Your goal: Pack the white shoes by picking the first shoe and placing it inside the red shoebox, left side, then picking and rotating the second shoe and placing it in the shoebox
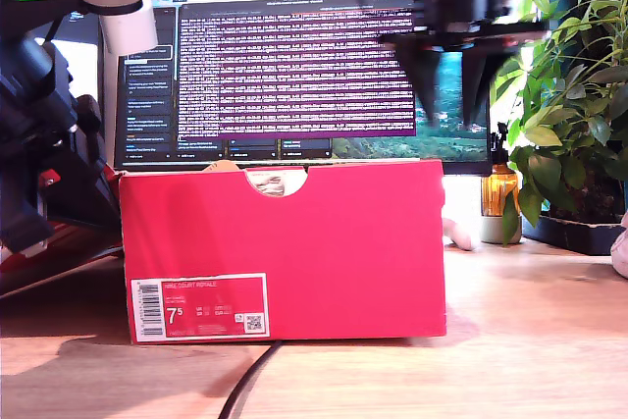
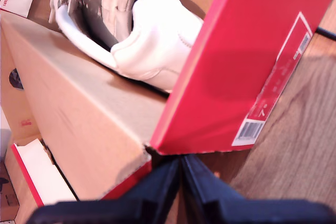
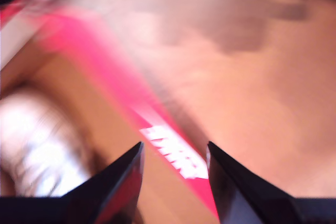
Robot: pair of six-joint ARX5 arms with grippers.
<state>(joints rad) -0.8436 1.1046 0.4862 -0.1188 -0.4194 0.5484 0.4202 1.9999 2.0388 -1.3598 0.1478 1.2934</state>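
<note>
The red shoebox (image 1: 285, 247) stood on the wooden table (image 1: 510, 340) before the monitor (image 1: 294, 66), a white shoe (image 2: 152, 40) lying inside. My first gripper (image 2: 181, 174) was closed, empty, beside its corner. My second gripper (image 3: 173, 156) hung above, jaws apart, empty.

My first pincer (image 2: 181, 174) closed; second pincer (image 3: 173, 153), blurred, seemingly parted.

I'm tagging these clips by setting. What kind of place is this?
Probably an office or lab desk: a wooden desktop with a monitor full of log text behind the red shoebox, and a potted plant beside it.
</note>
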